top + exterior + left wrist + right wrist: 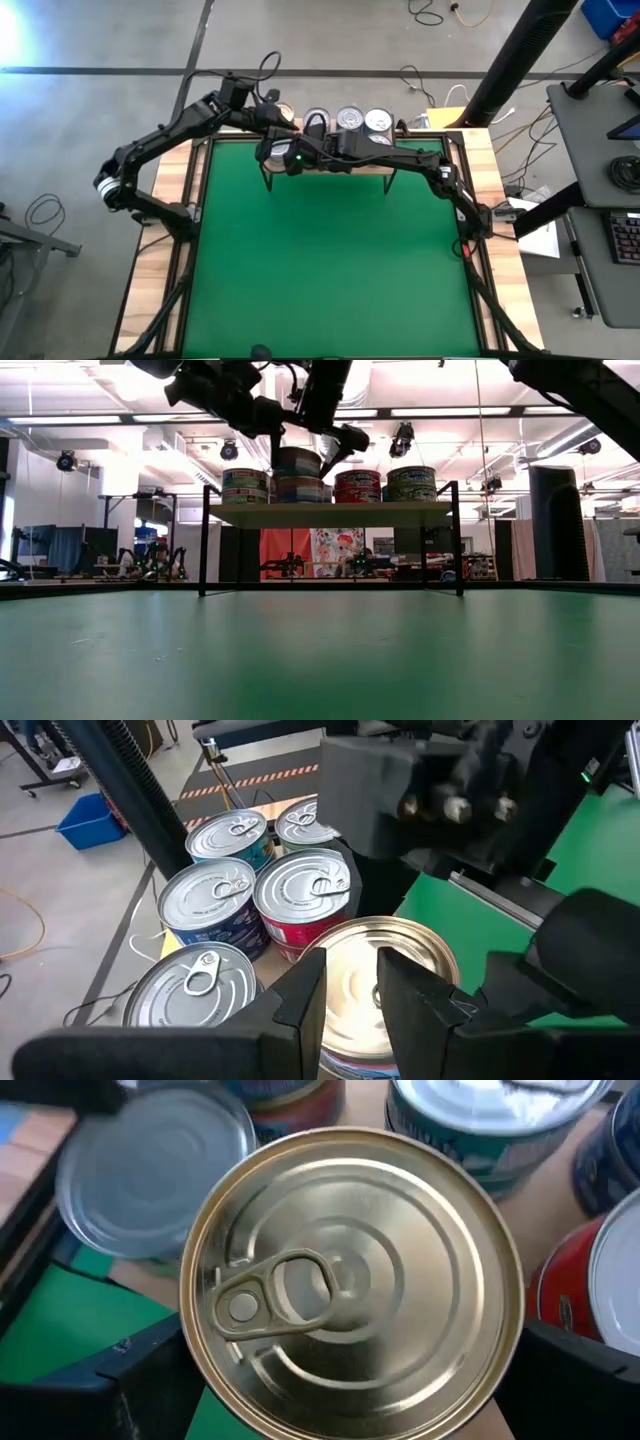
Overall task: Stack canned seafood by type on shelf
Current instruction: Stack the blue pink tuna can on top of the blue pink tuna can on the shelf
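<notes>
Green tabletop (330,260) is seen bare in the foreground, and the shelf (330,514) stands at its far edge, loaded with cans. A gold-topped can (350,1280) sits on a stack at the shelf's left part. The right pincer (330,1380) is spread wide around it, seemingly without gripping. The left pincer (350,990) is held nearly together just beside that can. Farther back, silver-topped cans (215,890) are grouped. A brush during withdrawal could tip the stack, since both arms crowd it.
</notes>
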Robot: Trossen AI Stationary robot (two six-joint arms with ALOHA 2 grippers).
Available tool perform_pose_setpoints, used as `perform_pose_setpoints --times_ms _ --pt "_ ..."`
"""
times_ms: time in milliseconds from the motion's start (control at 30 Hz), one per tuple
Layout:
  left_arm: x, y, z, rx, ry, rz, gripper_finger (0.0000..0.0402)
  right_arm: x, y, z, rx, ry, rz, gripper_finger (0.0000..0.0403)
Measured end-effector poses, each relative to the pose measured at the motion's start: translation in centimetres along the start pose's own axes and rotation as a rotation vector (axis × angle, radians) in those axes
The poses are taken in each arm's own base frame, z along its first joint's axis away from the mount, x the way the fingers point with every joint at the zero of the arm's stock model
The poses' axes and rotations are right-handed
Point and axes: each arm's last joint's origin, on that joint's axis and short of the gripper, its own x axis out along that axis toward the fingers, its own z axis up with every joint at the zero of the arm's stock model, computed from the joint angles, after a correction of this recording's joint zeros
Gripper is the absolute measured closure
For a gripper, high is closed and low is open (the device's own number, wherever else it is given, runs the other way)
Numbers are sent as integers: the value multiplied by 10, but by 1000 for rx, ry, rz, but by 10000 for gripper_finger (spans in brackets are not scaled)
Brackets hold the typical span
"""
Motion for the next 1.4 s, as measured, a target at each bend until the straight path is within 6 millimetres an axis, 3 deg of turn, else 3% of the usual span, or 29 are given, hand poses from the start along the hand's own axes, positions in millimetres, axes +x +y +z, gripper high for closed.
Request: perform_pose_setpoints --times_ms 367,700,1000,1400 --pt "14 0 -5 18 -3 -54 323 0 -5 -3 -21 14 -62 3" --pt "26 7 -9 63 -62 -93 323 1 -5 -4 -143 23 -54 3" --pt "53 14 -32 -13 -19 -160 323 1 -4 -4 -168 34 -44 3" --pt "68 19 -45 -63 1 -191 324 1 -4 -4 -168 46 -34 3"
